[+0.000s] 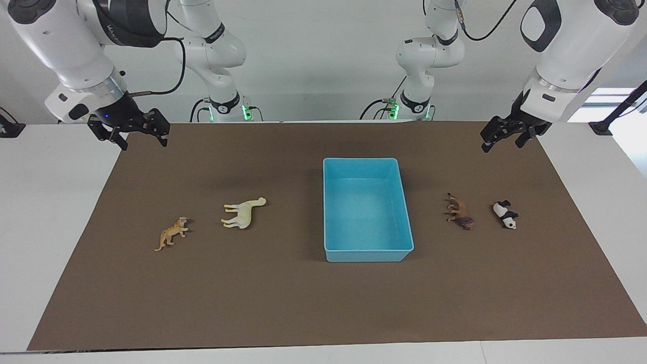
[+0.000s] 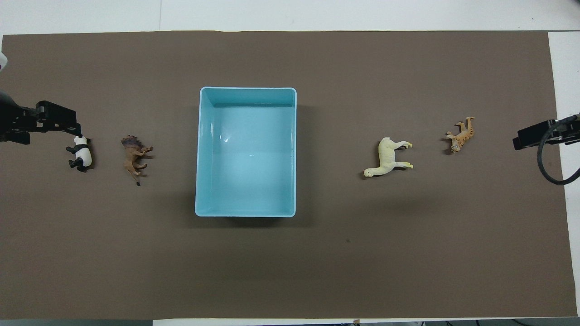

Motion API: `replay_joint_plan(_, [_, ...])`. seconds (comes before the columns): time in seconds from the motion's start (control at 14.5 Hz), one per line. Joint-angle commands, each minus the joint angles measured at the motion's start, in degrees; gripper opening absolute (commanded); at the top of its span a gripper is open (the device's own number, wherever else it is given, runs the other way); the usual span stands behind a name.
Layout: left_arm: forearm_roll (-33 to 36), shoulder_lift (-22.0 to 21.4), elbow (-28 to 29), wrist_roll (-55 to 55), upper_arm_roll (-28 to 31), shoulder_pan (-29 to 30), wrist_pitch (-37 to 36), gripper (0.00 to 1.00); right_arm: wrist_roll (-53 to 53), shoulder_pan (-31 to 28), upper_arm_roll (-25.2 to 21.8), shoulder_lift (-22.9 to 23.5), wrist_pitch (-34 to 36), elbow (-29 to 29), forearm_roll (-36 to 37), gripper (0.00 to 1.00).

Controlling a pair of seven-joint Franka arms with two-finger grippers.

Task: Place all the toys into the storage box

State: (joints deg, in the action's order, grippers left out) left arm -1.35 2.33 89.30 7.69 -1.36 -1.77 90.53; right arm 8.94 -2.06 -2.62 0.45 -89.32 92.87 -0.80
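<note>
The light blue storage box (image 1: 367, 253) (image 2: 245, 92) stands empty in the middle of the brown mat. The brown lion (image 1: 460, 212) (image 2: 135, 156) and the panda (image 1: 505, 215) (image 2: 80, 154) lie toward the left arm's end. The cream long-necked animal (image 1: 242, 212) (image 2: 387, 158) and the orange tiger (image 1: 173, 233) (image 2: 460, 136) lie toward the right arm's end. All four lie on their sides. My left gripper (image 1: 503, 143) (image 2: 54, 121) hangs open and empty over the mat's end. My right gripper (image 1: 144, 140) (image 2: 532, 136) hangs open and empty over the mat's other end.
The brown mat (image 1: 323, 303) covers most of the white table (image 1: 45, 227). The two arm bases (image 1: 225, 108) stand at the robots' edge. Nothing else lies on the mat.
</note>
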Motion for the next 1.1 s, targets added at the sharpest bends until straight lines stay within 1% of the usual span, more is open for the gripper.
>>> replay_joint_plan(0.0, [0.74, -1.01, 1.14, -0.22, -0.14, 0.45, 0.97, 1.0, 1.08, -1.02, 0.6, -1.24, -0.16, 1.26, 0.53, 1.0])
replay_joint_plan(0.21, [0.74, -1.01, 1.14, -0.92, -0.14, 0.45, 0.96, 1.0, 1.0, -0.93, 0.6, -1.24, -0.16, 1.26, 0.53, 1.0])
replay_joint_plan(0.34, [0.74, -1.45, 2.27, -0.49, -0.14, 0.54, 1.58, 1.0, 0.99, -0.93, 0.6, -1.24, -0.24, 1.26, 0.53, 1.0])
replay_joint_plan(0.69, [0.74, -3.91, 7.89, -0.48, 0.04, 0.54, 7.72, 1.0, 0.04, -0.76, 0.6, -1.16, -0.94, 1.43, 0.53, 1.0])
replay_joint_plan(0.83, [0.74, -4.61, 11.58, -0.57, 0.21, 0.89, 13.07, 1.0, -1.99, -0.84, 0.6, -1.07, -2.87, 1.87, 0.53, 1.0])
replay_joint_plan(0.97, [0.82, -4.27, 14.4, -0.92, 0.13, 2.3, 15.72, 1.0, -3.91, -0.93, 0.6, -0.28, -4.1, 2.05, 0.53, 1.0])
replay_joint_plan(1.03, [0.74, -3.83, 15.63, -0.92, 0.13, 2.39, 17.73, 1.0, -6.97, -1.02, 0.6, 0.16, -5.94, 2.57, 0.53, 1.0])
